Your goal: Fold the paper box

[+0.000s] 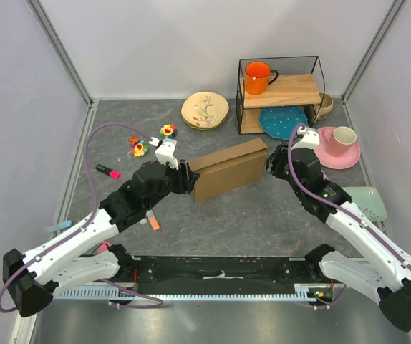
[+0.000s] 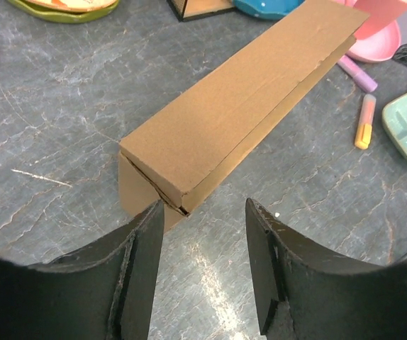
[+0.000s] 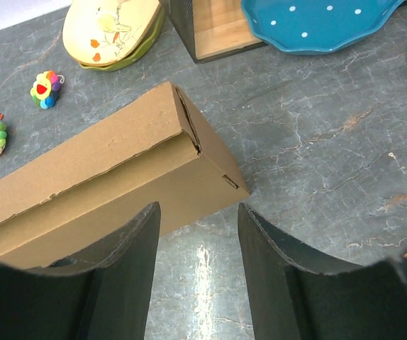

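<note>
The paper box (image 1: 230, 170) is plain brown cardboard, folded into a long closed shape, lying on the grey table mid-scene. My left gripper (image 1: 188, 178) is open at the box's left end; in the left wrist view the box (image 2: 239, 106) runs away from the open gripper (image 2: 205, 209), its near corner just before the left finger. My right gripper (image 1: 271, 163) is open at the box's right end; in the right wrist view the box (image 3: 104, 184) lies left of and just beyond the open gripper (image 3: 198, 211). Neither holds anything.
A wire-frame wooden shelf (image 1: 281, 92) with an orange mug (image 1: 258, 77) and a blue dotted plate (image 1: 283, 120) stands behind. A floral plate (image 1: 205, 110), pink cup and saucer (image 1: 339, 146), mint tray (image 1: 369, 203), small toys (image 1: 139, 147) and markers (image 1: 108, 171) lie around.
</note>
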You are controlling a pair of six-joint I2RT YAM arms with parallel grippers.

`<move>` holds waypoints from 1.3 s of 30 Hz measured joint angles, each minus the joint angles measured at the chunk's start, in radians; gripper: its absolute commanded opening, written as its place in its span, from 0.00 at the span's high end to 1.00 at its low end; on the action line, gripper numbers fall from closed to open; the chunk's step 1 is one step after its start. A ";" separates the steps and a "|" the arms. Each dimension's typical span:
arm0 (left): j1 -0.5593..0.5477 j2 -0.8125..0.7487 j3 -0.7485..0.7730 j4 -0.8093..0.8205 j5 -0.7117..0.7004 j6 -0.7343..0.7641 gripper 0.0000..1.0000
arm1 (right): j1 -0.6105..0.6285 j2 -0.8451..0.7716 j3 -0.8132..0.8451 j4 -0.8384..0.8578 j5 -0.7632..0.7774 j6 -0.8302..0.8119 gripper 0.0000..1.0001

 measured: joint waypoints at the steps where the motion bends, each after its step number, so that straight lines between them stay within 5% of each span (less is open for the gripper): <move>1: 0.000 -0.009 0.004 -0.003 0.000 0.000 0.43 | -0.001 0.000 0.001 -0.001 0.000 0.000 0.44; 14: 0.015 -0.143 -0.058 0.074 -0.057 -0.103 0.23 | -0.138 0.072 0.058 0.068 -0.051 0.052 0.23; 21: 0.037 -0.156 -0.250 0.192 -0.115 -0.274 0.01 | -0.180 0.195 0.060 0.163 -0.147 0.093 0.19; 28: 0.062 -0.108 -0.267 0.270 -0.123 -0.354 0.01 | -0.195 0.296 0.059 0.232 -0.211 0.114 0.17; 39: 0.136 -0.045 -0.267 0.360 -0.022 -0.377 0.07 | -0.199 0.281 -0.031 0.366 -0.320 0.145 0.30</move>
